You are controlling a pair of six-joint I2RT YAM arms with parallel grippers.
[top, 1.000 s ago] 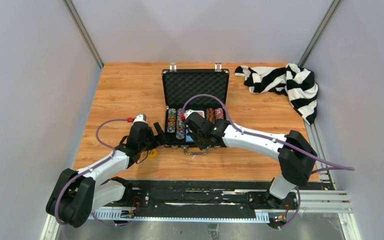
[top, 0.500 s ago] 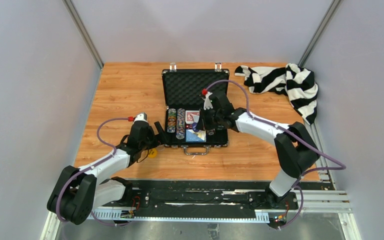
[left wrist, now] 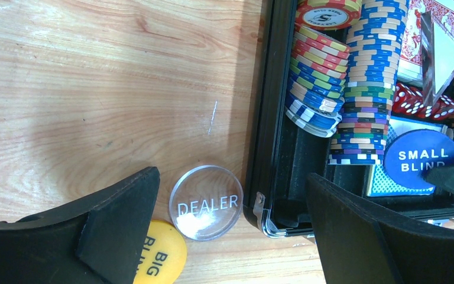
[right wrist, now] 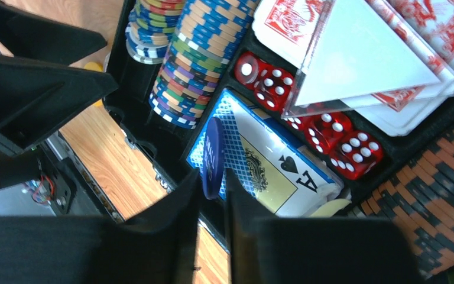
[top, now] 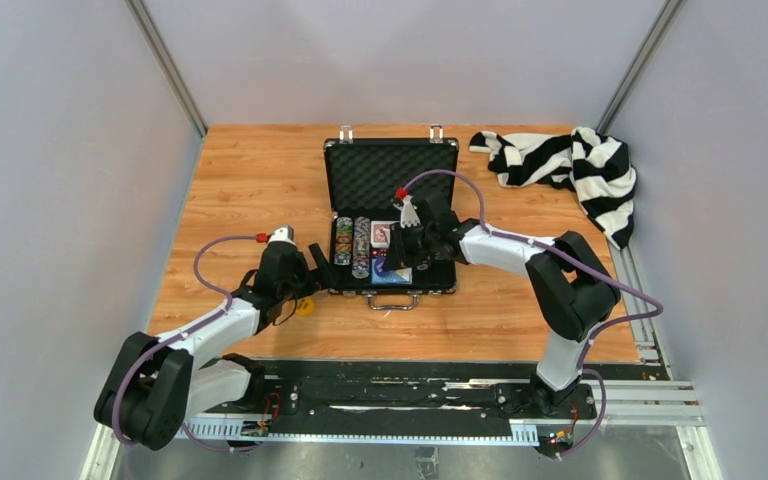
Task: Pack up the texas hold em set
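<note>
A black rectangular briefcase (top: 370, 180) with grey foam lining lies open on a wooden table (top: 250, 180), its lid propped upright at the far side. Long rows of multicoloured poker chips (left wrist: 366, 77) are packed in its base. To their right are a red-backed card deck (right wrist: 278, 21) under a clear plastic lid, a cluster of red dice (right wrist: 343, 142), and a blue-backed deck (right wrist: 272, 165) with the ace of spades showing. More chips, orange and black (right wrist: 443, 195), fill the right side.

A round blue button marked SMALL BLIND (right wrist: 213, 157) is seen on edge over the blue-backed deck, between the tips of the right gripper (right wrist: 212, 180). The jaws are narrow around it; whether it is gripped cannot be told.

Outside the case, just beside its near left corner, a clear round DEALER button (left wrist: 206, 202) and a yellow round BIG BLIND button (left wrist: 162, 260) lie on the table. The left gripper (left wrist: 230, 177) is held over them with its jaws wide apart. A black-and-white striped cloth (top: 570, 165) is bunched at the far right corner, well apart.

A second ago the right arm lay across the case's near edge; it has since been swung farther back. The left arm has not moved.
</note>
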